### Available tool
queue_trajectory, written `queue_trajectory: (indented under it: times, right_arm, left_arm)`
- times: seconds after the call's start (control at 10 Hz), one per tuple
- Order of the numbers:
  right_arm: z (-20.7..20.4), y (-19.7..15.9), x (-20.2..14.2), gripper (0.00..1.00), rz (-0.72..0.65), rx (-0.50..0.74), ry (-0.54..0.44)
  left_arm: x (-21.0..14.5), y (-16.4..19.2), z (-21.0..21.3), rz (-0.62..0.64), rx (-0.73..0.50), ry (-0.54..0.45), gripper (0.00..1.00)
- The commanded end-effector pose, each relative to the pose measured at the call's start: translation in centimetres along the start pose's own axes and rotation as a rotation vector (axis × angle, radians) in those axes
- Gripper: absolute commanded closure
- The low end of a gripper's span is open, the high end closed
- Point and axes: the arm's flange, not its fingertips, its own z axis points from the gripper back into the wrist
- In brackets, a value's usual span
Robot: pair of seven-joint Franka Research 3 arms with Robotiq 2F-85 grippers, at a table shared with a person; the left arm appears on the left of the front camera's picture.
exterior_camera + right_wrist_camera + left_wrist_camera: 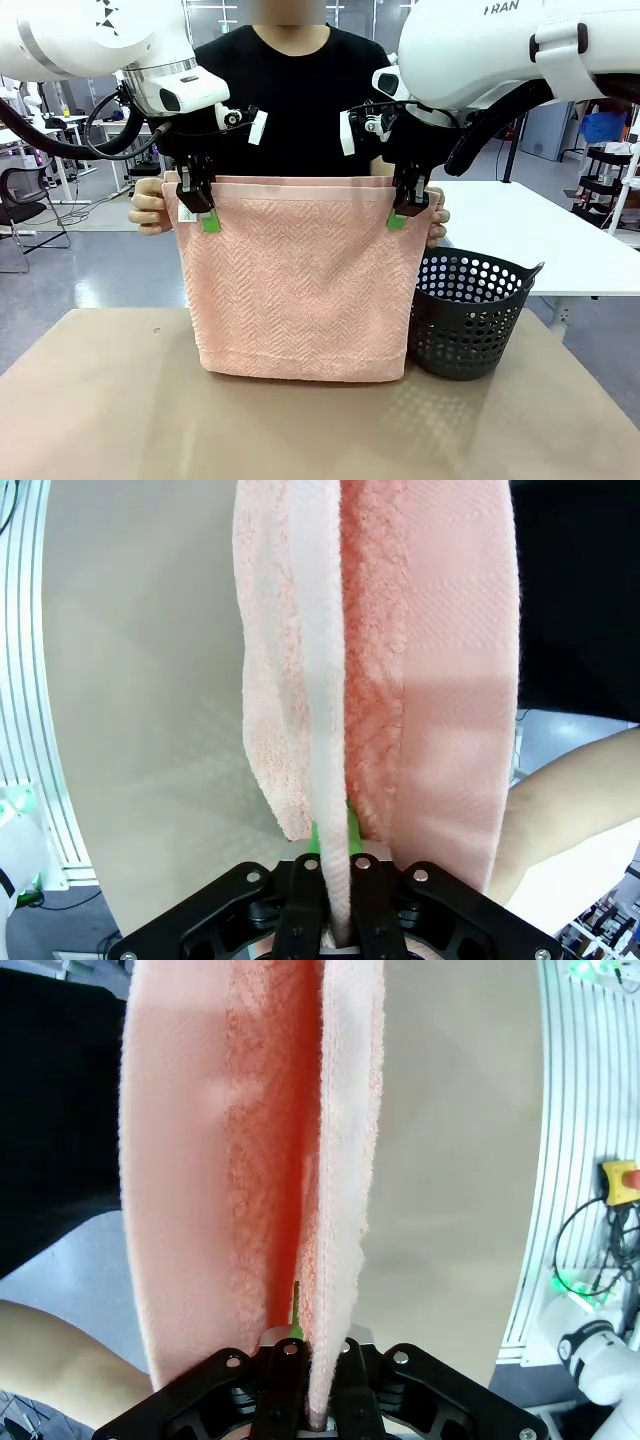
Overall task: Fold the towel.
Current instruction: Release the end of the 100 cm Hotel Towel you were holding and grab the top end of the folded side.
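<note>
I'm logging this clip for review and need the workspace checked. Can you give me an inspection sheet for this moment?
Surface: tan table, smooth.
Job's things: towel hanging doubled, person's hands at its upper corners.
Clutter: dark perforated basket on the table, right of the towel.
Grippers: left gripper and right gripper, jaws shut on the towel's top edge.
Cables: black cables loop by the left wrist.
Surroundings: office chair, white table.

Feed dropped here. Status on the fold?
Left hand and right hand shut on towel top corners. Towel hangs doubled; person's fingers hold same corners. Basket beside its right edge.
</note>
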Motion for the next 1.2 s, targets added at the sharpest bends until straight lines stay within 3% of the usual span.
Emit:
queue_trajectory:
  times: [0.0, 1.1]
  right_arm:
    - [0.01, -0.15, -0.1, 1.0, 0.01, -0.003, 0.006]
    - [0.01, -0.15, -0.1, 1.0, 0.01, -0.003, 0.006]
  left_arm:
    - [-0.05, 0.07, 0.07, 0.001, 0.006, 0.008, 1.0]
    - [-0.05, 0.07, 0.07, 0.001, 0.006, 0.008, 1.0]
